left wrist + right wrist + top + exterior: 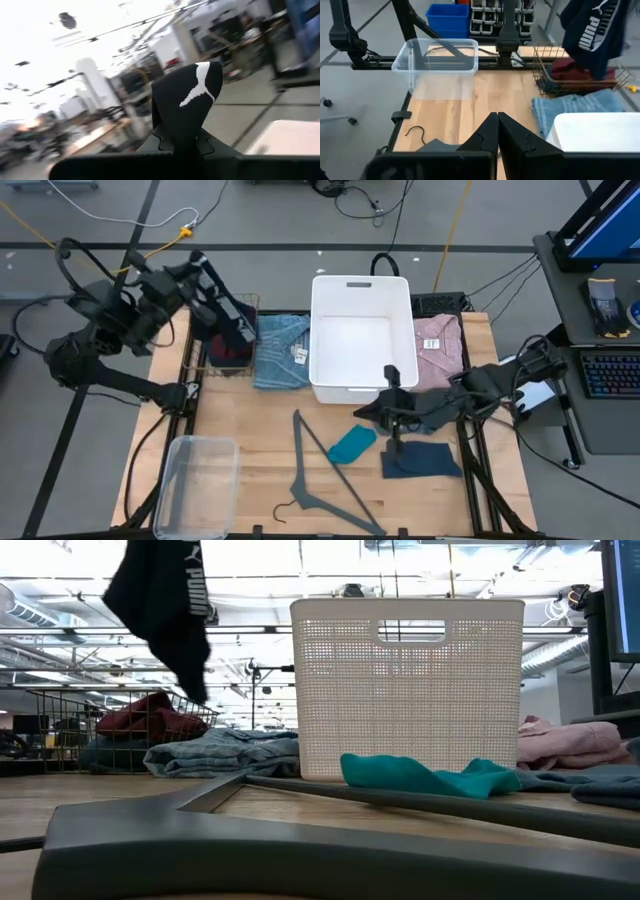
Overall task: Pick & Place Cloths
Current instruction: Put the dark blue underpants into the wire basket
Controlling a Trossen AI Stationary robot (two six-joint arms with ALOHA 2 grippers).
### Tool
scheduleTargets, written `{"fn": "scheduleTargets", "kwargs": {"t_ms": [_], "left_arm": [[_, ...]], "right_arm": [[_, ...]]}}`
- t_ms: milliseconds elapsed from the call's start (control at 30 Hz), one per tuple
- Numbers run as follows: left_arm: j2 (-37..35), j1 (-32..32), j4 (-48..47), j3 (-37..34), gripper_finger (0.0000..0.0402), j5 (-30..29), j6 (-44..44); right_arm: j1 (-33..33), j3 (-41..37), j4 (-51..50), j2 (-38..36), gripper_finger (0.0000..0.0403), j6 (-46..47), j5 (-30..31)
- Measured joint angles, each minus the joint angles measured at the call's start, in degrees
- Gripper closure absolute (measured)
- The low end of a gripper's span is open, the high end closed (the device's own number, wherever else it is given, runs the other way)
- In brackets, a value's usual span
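Above the wire basket [232, 340], the left tool [215, 305] pinches the navy printed garment [165, 610]; its hem may snag. The right tool [497, 132] is closed, seemingly empty.

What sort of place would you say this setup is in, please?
Probably a robotics lab or workshop. The wooden table stands on bare grey flooring crossed by cables, a keyboard desk sits alongside, and the right wrist view shows parts bins behind.
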Motion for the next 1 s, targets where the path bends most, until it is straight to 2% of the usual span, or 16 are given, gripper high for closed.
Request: {"fn": "scheduleTargets", "kwargs": {"t_ms": [200, 400, 533, 700, 1000], "left_arm": [[0.21, 7.70, -0.29, 0.94, 0.0401, -0.03, 4.54], [0.50, 15.41, -6.46, 0.94, 0.0401, 1.52, -0.17], [1.40, 20.51, -13.89, 0.94, 0.0401, 6.44, -6.41], [4.29, 26.21, -22.13, 0.94, 0.0401, 7.27, -11.66], [9.81, 35.67, -36.49, 0.94, 0.0401, 12.83, -20.95]], "right_arm": [[-0.72, 0.00, -4.27, -2.98, 0.0403, -2.32, 1.65], [-0.79, -4.40, -5.47, -6.69, 0.0403, -2.71, 3.33], [-1.26, -11.64, 0.53, -10.79, 0.0403, -2.78, 3.21], [-2.08, -22.76, 10.48, -17.56, 0.0403, -5.03, 2.90], [-2.27, -40.07, 26.51, -29.50, 0.0403, -14.09, 2.75]]}}
